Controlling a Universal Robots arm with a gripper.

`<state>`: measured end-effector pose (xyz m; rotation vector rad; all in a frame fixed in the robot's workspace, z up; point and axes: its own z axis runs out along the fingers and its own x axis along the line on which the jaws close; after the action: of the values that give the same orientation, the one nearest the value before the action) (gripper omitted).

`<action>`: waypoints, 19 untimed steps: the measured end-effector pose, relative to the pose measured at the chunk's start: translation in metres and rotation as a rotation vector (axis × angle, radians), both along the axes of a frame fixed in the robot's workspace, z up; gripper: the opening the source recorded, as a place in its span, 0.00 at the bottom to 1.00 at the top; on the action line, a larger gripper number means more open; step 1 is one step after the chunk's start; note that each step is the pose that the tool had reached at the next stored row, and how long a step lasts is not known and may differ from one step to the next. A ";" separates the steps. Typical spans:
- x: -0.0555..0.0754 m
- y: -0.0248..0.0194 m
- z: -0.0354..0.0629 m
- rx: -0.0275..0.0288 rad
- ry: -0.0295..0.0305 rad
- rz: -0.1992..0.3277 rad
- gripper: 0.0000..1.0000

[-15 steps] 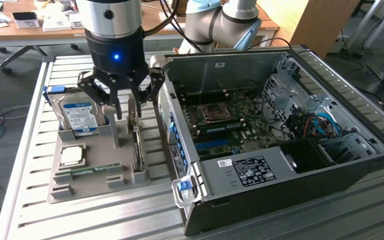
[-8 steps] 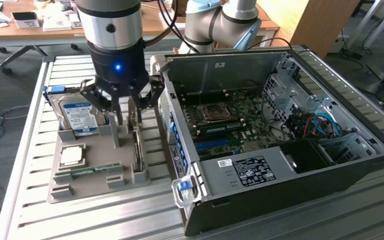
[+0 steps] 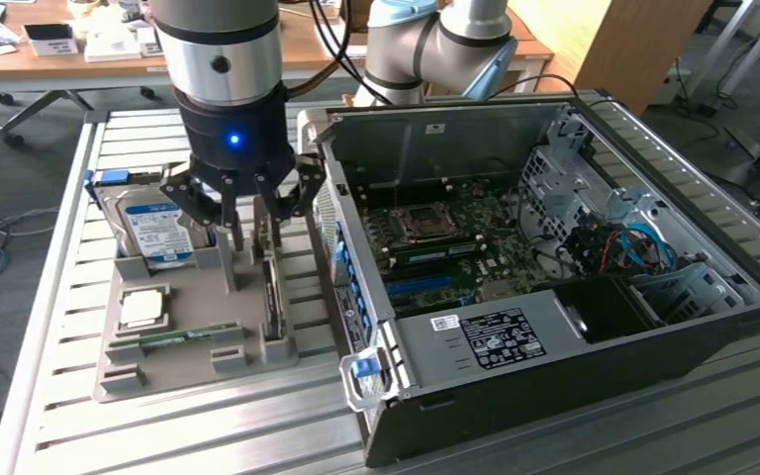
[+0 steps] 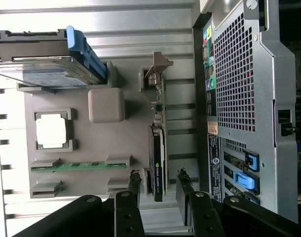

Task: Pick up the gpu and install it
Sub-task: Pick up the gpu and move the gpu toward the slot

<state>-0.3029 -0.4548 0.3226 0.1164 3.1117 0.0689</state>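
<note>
The gpu [image 4: 159,148] stands on its edge in a slot of the grey holder tray [image 4: 91,143], with its silver bracket [image 4: 157,66] at the far end. In the exterior view the gpu [image 3: 274,302] is a thin dark card at the tray's side nearest the computer case. My gripper [image 4: 159,186] is open and low over the card. Its two fingers [image 4: 134,183] stand either side of the card's cooler end, with a gap on each side. The exterior view has the gripper [image 3: 254,259] hanging straight down over the tray.
The tray also holds a hard drive [image 3: 155,233] with a blue-white label, a processor chip [image 3: 142,309] and a green memory stick [image 3: 175,336]. The open computer case [image 3: 552,257] lies close beside the tray on the slatted metal table [image 3: 63,416], its motherboard [image 3: 446,237] exposed.
</note>
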 end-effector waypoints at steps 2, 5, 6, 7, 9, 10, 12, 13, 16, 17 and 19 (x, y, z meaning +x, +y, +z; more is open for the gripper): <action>0.000 0.0000 0.0000 0.0000 0.0000 0.000 0.43; 0.000 0.0000 -0.0018 0.0003 -0.0004 0.000 0.43; 0.000 0.0000 -0.0029 0.0001 -0.0001 0.000 0.43; 0.000 0.0000 -0.0044 0.0001 -0.0001 0.000 0.43; 0.000 0.0000 -0.0074 0.0001 -0.0001 0.000 0.43; 0.000 0.0000 -0.0087 0.0000 0.0000 0.000 0.43; 0.000 0.0000 -0.0111 0.0001 -0.0001 0.000 0.43; 0.000 0.0000 -0.0120 0.0000 -0.0001 0.000 0.43; 0.000 0.0000 -0.0128 -0.0001 0.0001 0.000 0.43; 0.000 0.0000 -0.0128 -0.0001 0.0001 0.000 0.43; 0.000 0.0000 -0.0128 0.0000 0.0000 0.000 0.43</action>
<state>-0.3029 -0.4548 0.3097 0.1165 3.1117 0.0688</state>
